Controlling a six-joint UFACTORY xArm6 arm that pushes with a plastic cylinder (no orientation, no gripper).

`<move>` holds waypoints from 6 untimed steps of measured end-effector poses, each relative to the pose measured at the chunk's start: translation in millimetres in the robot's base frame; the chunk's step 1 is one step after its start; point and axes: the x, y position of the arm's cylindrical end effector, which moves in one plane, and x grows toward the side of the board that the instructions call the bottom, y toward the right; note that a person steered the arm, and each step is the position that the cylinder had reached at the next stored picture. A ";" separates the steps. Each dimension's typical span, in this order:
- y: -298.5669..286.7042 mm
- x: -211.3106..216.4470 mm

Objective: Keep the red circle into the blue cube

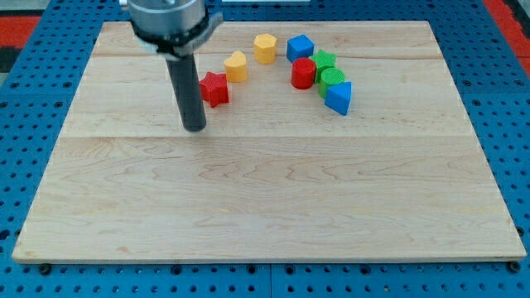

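The red circle [303,74] is a short cylinder at the view's upper right of centre. The blue cube [300,47] sits just above it, touching or nearly touching. My tip [195,127] rests on the board well to the left of both, just below and left of a red star [214,88]. The rod rises from the tip to the arm's dark head at the view's top.
A yellow heart-like block [236,66] and a yellow hexagon [264,48] lie between the red star and the blue cube. Two green blocks [325,60] [332,79] and a blue triangle [339,98] cluster right of the red circle. The wooden board [265,207] ends at a blue pegboard.
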 end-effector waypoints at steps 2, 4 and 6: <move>114.6 -16.4; 131.6 -55.8; 167.2 -80.9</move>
